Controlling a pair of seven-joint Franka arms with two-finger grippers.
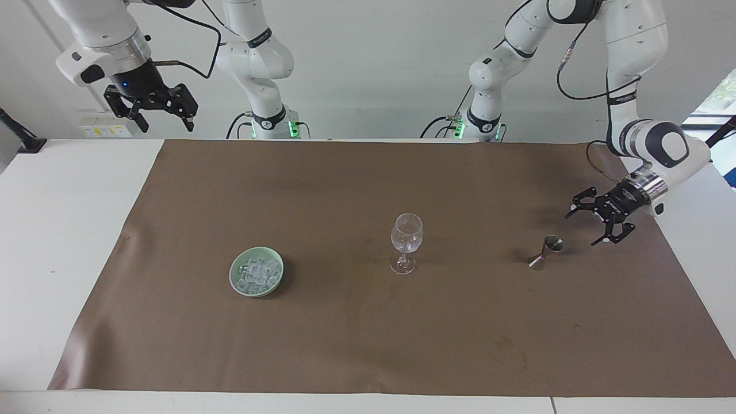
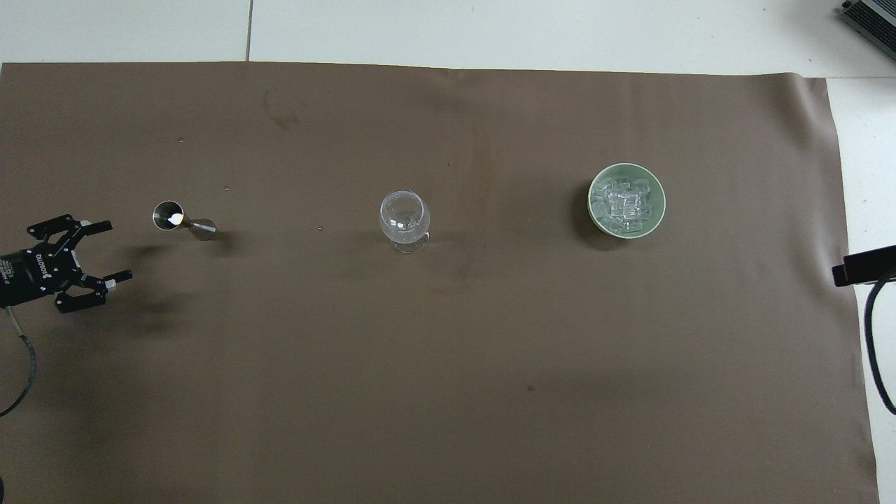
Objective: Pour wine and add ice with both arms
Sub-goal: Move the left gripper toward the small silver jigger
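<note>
The jigger [image 1: 546, 252] is a small shiny steel hourglass standing upright on the brown mat [image 1: 368, 345], right of centre in the facing view and at the left in the overhead view [image 2: 183, 220], where its round mouth shows a bright glint. The ice [image 1: 257, 273] is a heap of small clear cubes in a pale green bowl [image 1: 237, 286], lower left of centre in the facing view and at the right of the overhead view [image 2: 625, 204]. Between the two stands a clear stemmed wine glass [image 1: 406, 242], near the middle of both views. The left gripper [image 1: 585, 227] sits low over the mat at the right edge of the facing view, just beside the jigger and clear of it; its fingers [image 2: 96, 226] stand wide apart, pointing toward the jigger, with nothing between them and touching nothing. The right gripper [image 1: 164, 121] hangs high at the upper left of the facing view, above the white table's [image 1: 63, 241] edge and well apart from the bowl; its fingers are also spread and hold nothing.
</note>
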